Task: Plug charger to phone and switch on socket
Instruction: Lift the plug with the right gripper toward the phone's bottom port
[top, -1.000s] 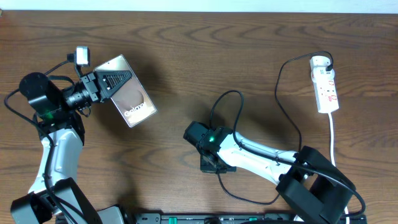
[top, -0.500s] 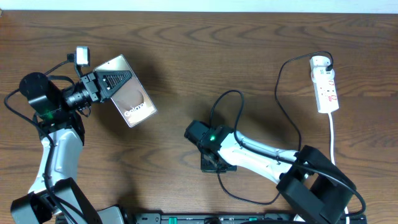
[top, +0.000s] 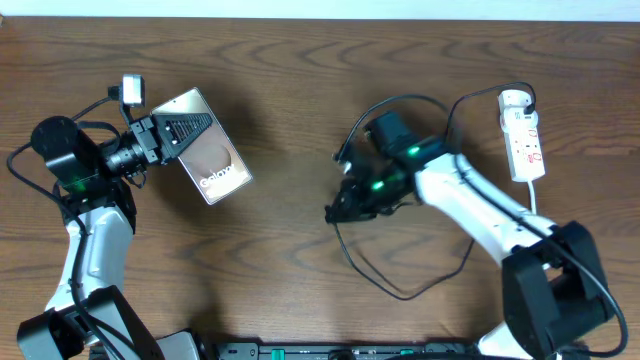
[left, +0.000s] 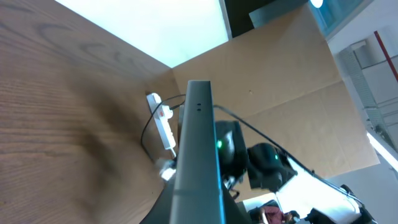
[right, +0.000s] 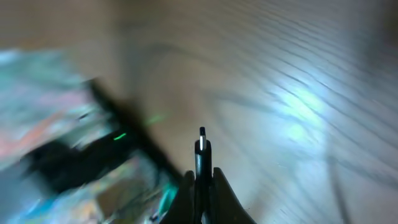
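Note:
My left gripper (top: 170, 138) is shut on the phone (top: 210, 155) and holds it tilted above the table at the far left. In the left wrist view the phone (left: 198, 155) shows edge-on between the fingers. My right gripper (top: 345, 205) is shut on the charger's plug tip (right: 202, 146), lifted over the table's middle. The black charger cable (top: 400, 290) loops down behind it and runs up to the white socket (top: 524, 140) at the far right. The socket also shows small in the left wrist view (left: 163, 121).
The socket's white cord (top: 535, 225) runs down the right side toward the table's front edge. Loose loops of the charger cable lie near the right arm. The right wrist view is blurred by motion.
My right arm has swung up and away from the table's front middle, carrying the plug tip with it. The cable loops have shifted. The left arm and phone have not moved.

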